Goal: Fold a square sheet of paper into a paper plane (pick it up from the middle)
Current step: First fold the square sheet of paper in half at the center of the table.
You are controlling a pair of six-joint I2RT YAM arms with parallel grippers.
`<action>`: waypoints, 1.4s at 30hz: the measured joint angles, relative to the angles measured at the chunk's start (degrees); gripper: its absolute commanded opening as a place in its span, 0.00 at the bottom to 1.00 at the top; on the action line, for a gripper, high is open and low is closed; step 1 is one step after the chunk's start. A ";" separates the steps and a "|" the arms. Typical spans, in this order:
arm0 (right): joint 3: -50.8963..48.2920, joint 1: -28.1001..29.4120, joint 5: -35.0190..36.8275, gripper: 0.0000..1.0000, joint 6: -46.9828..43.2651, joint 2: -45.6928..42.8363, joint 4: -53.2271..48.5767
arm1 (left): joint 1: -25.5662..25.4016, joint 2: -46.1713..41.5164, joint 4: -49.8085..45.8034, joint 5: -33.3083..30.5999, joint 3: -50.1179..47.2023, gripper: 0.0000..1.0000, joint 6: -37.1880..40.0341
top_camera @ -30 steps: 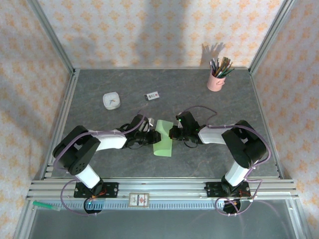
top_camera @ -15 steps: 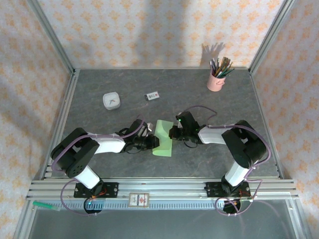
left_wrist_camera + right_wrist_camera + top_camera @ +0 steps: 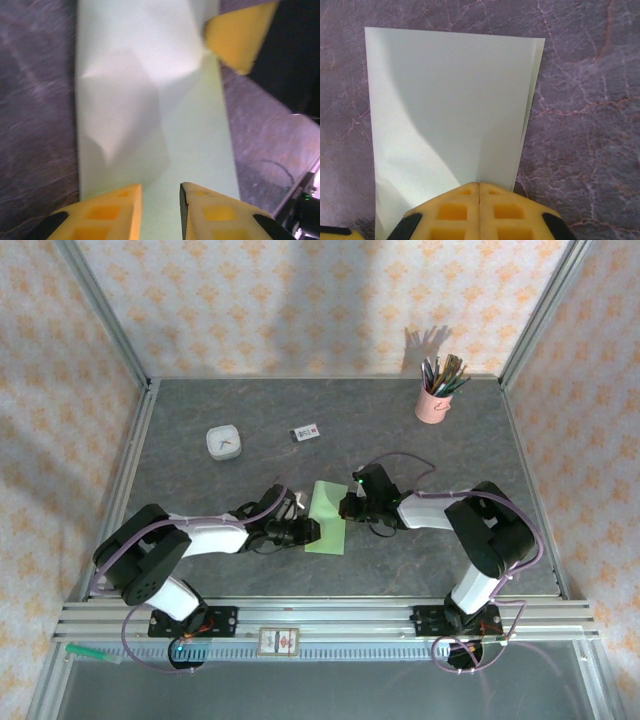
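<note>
Mid-fold: my right gripper (image 3: 479,187), jaws closed, apparently pins halved square sheet of paper (image 3: 450,100); my left gripper (image 3: 161,192), jaws slightly apart, empty, hovers above. Next: likely fold 1 corner diagonally.

Paper (image 3: 326,525) lies between left claw (image 3: 308,530) and right claw (image 3: 346,505).

Overhead looks down — both wrist cameras close above paper (image 3: 326,518).

No text or number could be read anywhere. The small white card (image 3: 306,431) on the table (image 3: 420,455) bore dark print, and a label (image 3: 279,641) sat on the front rail (image 3: 400,621), both too small to make out.
</note>
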 measured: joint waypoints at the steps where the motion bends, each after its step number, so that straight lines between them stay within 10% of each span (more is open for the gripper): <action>1: 0.00 0.00 0.00 0.02 0.00 0.00 0.00 | 0.00 0.04 -0.13 -0.11 -0.22 0.30 0.00; 42: -0.02 0.11 0.83 0.02 0.00 -0.07 0.17 | -0.59 -7.61 -2.03 0.74 -5.62 0.33 -2.05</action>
